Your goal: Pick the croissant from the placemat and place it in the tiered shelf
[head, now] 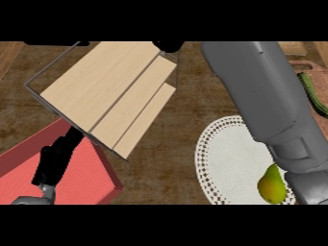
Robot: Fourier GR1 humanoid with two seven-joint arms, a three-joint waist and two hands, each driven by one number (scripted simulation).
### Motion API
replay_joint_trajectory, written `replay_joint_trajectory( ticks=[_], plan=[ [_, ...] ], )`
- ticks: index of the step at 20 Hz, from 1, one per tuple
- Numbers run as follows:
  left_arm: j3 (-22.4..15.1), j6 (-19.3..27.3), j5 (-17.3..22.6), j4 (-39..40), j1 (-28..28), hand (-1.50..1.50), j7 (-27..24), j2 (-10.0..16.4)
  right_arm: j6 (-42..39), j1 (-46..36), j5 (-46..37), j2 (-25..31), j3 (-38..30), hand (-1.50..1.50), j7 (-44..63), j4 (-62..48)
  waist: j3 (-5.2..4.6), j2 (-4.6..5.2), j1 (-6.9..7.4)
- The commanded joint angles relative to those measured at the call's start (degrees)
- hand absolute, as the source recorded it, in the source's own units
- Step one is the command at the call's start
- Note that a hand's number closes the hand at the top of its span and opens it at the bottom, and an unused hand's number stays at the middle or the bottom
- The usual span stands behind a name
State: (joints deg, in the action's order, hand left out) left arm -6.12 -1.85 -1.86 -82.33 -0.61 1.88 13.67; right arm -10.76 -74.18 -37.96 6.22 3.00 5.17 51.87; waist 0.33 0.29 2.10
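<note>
The tiered shelf (117,96) stands at the upper left, with pale wooden boards in a thin metal frame. A round white placemat (227,153) with a lace edge lies at the lower right. No croissant shows anywhere. My right forearm (266,96) crosses the placemat and runs out at the top edge. Only a black bit of the right hand (170,46) shows there, by the shelf's top corner. My left hand (56,161) rests open at the lower left, fingers up.
A red tray (88,178) lies under the left hand, next to the shelf's near corner. A green-yellow pear (271,185) sits on the placemat by my right elbow. A cucumber (317,96) lies on a wooden board at the right.
</note>
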Motion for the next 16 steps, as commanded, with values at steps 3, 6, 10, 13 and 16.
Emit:
replay_joint_trajectory(
  ticks=[3, 6, 10, 13, 16],
  plan=[
    [-0.29, -1.75, 0.70, 1.57, -0.82, 0.00, 1.42, -0.63, 6.90, -3.11, -2.41, -5.97, 3.96, 1.50, -4.57, -12.11, -0.41, 0.43, 0.40],
    [-1.04, -1.98, 0.41, -0.42, -0.60, 0.00, 3.29, -0.72, 8.54, -6.75, -1.53, -6.08, 4.36, 1.50, -5.67, -19.09, -0.43, 0.65, 1.64],
    [-0.87, -2.19, -0.48, 2.83, -2.18, 0.00, 1.36, -1.00, 7.19, -11.60, 0.94, -6.12, 6.17, 1.50, -3.54, -24.18, -0.49, 0.79, 2.10],
    [-2.15, -1.70, -1.52, 2.32, -3.02, 0.00, 2.60, -1.81, 4.32, -9.37, 6.18, -6.10, 6.67, 1.50, -5.31, -25.26, -0.51, 1.07, 3.63],
    [-1.66, -2.86, -0.54, 2.31, -4.68, 0.00, 3.02, -1.42, -0.54, -5.65, 17.26, -6.06, -3.86, -1.50, -4.05, -26.93, -0.40, 2.10, 4.85]
  ],
)
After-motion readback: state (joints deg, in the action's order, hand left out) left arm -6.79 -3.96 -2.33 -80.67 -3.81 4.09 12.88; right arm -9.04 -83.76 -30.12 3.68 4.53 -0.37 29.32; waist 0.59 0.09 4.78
